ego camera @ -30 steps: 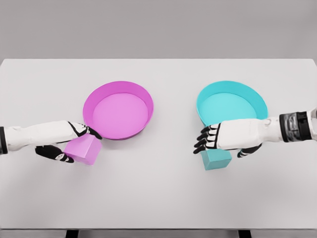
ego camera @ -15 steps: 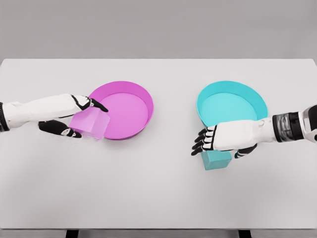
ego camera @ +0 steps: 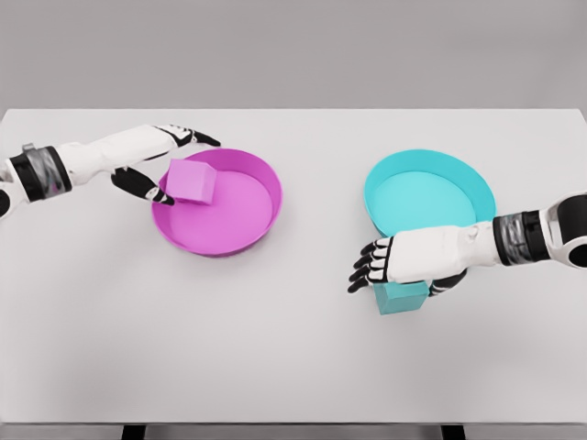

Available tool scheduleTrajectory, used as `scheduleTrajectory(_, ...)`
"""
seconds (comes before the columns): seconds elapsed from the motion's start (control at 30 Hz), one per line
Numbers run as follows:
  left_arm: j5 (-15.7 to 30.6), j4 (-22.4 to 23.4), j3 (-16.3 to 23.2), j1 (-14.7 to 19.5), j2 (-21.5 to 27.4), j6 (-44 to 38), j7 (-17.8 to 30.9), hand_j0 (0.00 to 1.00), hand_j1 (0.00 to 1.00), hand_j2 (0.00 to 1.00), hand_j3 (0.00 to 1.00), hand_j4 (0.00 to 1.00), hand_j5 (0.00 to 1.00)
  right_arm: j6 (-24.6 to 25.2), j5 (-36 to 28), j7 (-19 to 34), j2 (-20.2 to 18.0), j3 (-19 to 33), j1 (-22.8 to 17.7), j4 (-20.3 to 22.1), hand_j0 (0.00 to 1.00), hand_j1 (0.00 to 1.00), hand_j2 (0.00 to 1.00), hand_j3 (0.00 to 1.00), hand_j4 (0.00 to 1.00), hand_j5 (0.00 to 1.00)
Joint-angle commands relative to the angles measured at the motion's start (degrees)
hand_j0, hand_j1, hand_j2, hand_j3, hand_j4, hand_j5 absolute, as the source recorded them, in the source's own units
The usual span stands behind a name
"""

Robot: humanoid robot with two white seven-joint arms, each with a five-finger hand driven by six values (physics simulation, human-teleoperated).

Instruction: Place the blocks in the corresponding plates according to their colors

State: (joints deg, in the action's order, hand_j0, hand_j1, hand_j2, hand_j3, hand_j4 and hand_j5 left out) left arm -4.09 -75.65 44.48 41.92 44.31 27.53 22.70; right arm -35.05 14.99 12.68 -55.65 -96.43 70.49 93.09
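Now the pink block (ego camera: 192,181) sits tilted in the left part of the pink plate (ego camera: 240,225), released, with the left hand (ego camera: 160,163) open around it. Over to the right, the teal block (ego camera: 401,297) rests on the white table (ego camera: 275,348), just near of the teal plate (ego camera: 431,197); the right hand (ego camera: 394,261) covers its top, fingers curled loosely, and I cannot tell whether it grips.

**Pink block in its plate, teal one on the table**

From my seat, the left hand (ego camera: 163,165) has let go of the pink block (ego camera: 192,181) in the pink plate's (ego camera: 240,236) left part. My right hand (ego camera: 396,266) covers the teal block (ego camera: 400,297), which sits on the white table (ego camera: 275,348) just below the teal plate (ego camera: 477,188).
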Motion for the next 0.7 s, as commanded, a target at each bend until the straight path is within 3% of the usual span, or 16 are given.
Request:
scheduleTrajectory(0.0,0.23,-0.9,0.0,0.26,0.77,1.2,-0.02,1.0,1.0,1.0,1.0,1.0,1.0,0.05,-0.22,-0.02,0.28,0.11,0.0,-0.89,1.0,1.0,1.0,1.0,1.0,1.0)
scheduleTrajectory(0.13,1.37,-3.01,-1.67,1.06,8.24,7.36,-0.02,1.0,1.0,1.0,1.0,1.0,1.0,0.05,0.48,0.07,0.28,0.19,0.0,-1.51,1.0,1.0,1.0,1.0,1.0,1.0)
scheduleTrajectory(0.3,3.04,-1.96,-3.43,0.18,15.63,7.47,0.07,1.0,1.0,1.0,1.0,1.0,1.0,0.05,1.27,0.16,0.37,0.11,-0.09,-1.6,1.0,1.0,1.0,1.0,1.0,1.0)
scheduleTrajectory(0.5,2.51,2.08,-2.38,-5.62,14.58,7.47,0.07,1.0,1.0,1.0,1.0,1.0,1.0,0.05,1.71,0.95,0.46,0.19,-0.44,-1.42,0.82,0.82,0.82,0.82,0.82,0.82)
scheduleTrajectory(0.67,2.51,4.72,-2.73,-6.06,14.93,7.47,0.16,1.0,1.0,1.0,1.0,1.0,1.0,0.05,2.77,0.95,0.46,0.19,-1.05,-1.42,0.77,0.77,0.77,0.77,0.77,0.77)
